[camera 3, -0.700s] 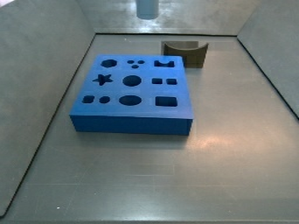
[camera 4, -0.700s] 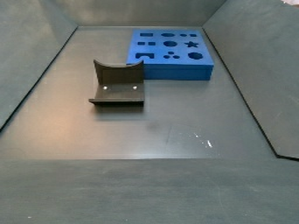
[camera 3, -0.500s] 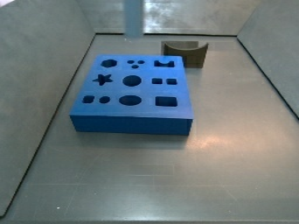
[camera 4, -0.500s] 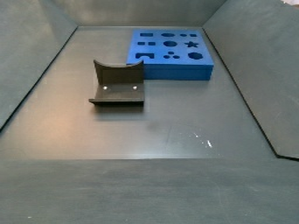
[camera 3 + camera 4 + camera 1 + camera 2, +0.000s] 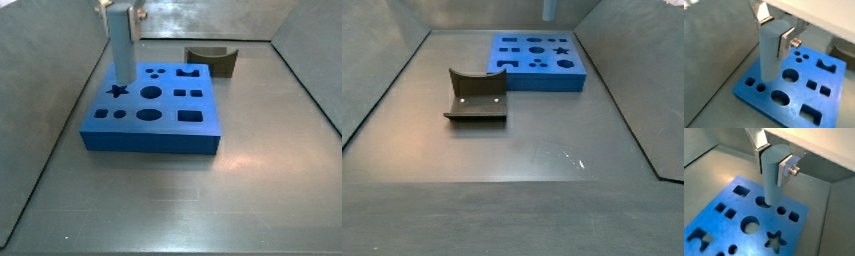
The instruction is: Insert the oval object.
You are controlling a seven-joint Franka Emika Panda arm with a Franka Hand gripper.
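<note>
Above blue block (image 5: pixel 151 106): gripper (image 5: pixel 775 26), oval object (image 5: pixel 771 50).

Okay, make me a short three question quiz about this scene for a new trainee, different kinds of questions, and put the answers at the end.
1. True or false: the end effector holds the oval object upright in both wrist views.
2. Multiple choice: where is the olive-brown curved piece? A) on the blue block; B) on the floor, apart from the block; C) between the fingers.
3. Fill in: in a side view the peg hangs over the block's ____ corner region, near the star hole.

Key: 1 true. 2 B. 3 far left, as that side view shows it; whether the tip has entered a hole cannot be told.
</note>
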